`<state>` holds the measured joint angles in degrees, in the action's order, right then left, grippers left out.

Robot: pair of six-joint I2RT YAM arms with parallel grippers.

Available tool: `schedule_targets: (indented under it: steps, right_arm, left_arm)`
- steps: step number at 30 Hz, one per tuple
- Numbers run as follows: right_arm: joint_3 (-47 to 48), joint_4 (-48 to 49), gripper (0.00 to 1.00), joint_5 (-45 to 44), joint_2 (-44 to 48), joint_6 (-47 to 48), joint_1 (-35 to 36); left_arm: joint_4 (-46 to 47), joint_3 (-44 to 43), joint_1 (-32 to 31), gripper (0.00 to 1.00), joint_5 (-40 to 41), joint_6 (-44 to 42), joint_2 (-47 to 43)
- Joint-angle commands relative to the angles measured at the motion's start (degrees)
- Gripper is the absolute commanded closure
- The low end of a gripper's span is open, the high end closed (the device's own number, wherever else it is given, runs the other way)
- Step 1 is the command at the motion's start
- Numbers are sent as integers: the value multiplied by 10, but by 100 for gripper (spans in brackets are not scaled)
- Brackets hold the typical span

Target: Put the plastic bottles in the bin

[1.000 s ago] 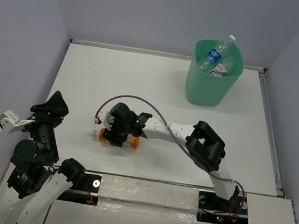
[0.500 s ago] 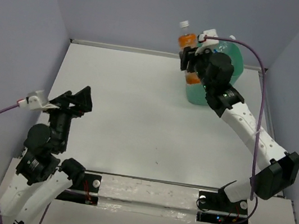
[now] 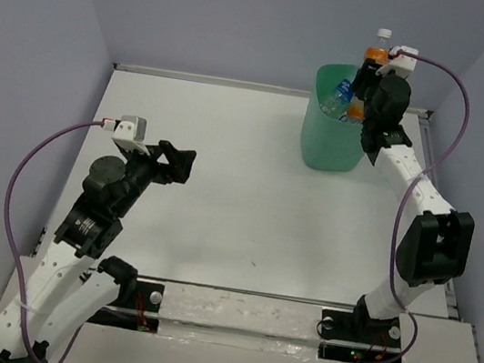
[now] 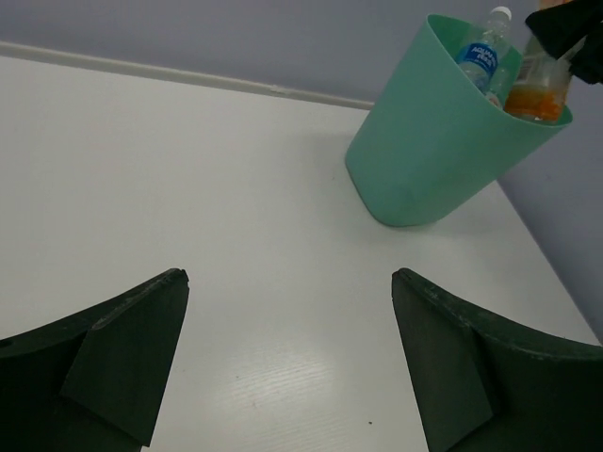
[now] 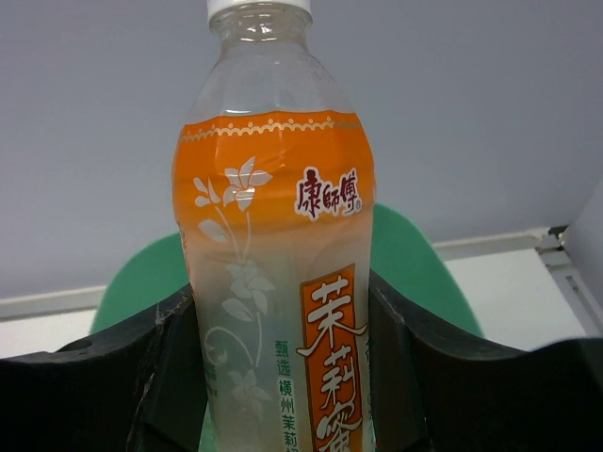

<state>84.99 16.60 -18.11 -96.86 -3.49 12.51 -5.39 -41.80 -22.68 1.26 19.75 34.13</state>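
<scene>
Right pincer (image 3: 366, 83): holding orange-label bottle (image 5: 273, 235) upright above the bin (image 3: 326, 144), far right desk (image 3: 230, 143) corner.
Hidden: bottle's bottom end.
Left pincer (image 4: 287, 348): wide apart.
Right arm (image 3: 407, 185): stretched far.

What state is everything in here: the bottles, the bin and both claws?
orange-label bottle: capped, upright, gripped over the bin's opening.
blue-label bottle: inside the bin, leaning, cap up.
bin: upright on the table, open-topped.
right gripper: shut on the orange-label bottle.
left gripper: open, empty, above the table.
</scene>
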Motion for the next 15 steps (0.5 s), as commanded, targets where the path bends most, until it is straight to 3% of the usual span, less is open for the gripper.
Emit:
schedule_targets:
  steps: [1,8,15]
  right_arm:
    - [-36,113,53,-26,7,-64,-17]
    - [-84,118,47,-30,0,-148,-17]
    - [-107,86,10,-40,23,-187,-17]
  left_arm:
    - [31,-6,6,1,-35,-13,-1]
    - [31,-6,11,1,-35,-12,-4]
    - [32,-6,15,1,-37,-11,-4]
